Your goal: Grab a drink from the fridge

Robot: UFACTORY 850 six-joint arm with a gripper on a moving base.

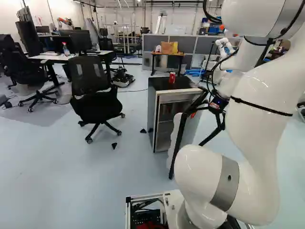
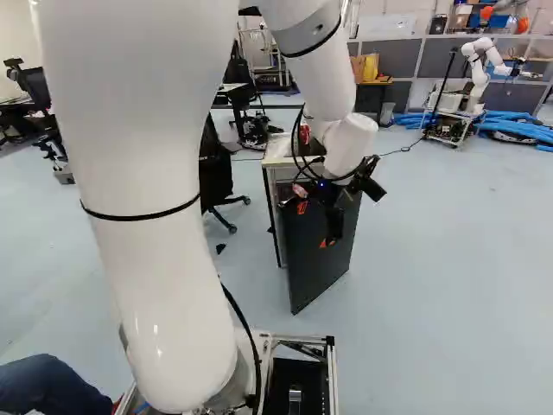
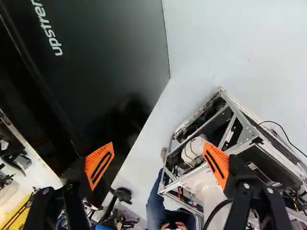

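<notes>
The small fridge stands ahead with its door swung open. Its shelves show in the left base view; whether drinks lie on them I cannot tell. A red can is on its dark top. My gripper is at the door's black outer side in the right base view. In the wrist view the gripper is open, its orange pads wide apart with nothing gripped. The black door panel lies ahead of and beside one finger; whether it touches is unclear.
An office chair stands left of the fridge, with a desk behind it. Small black pieces lie on the floor. Another robot is at the far right, beside blue tubes. My base frame shows beyond the fingers.
</notes>
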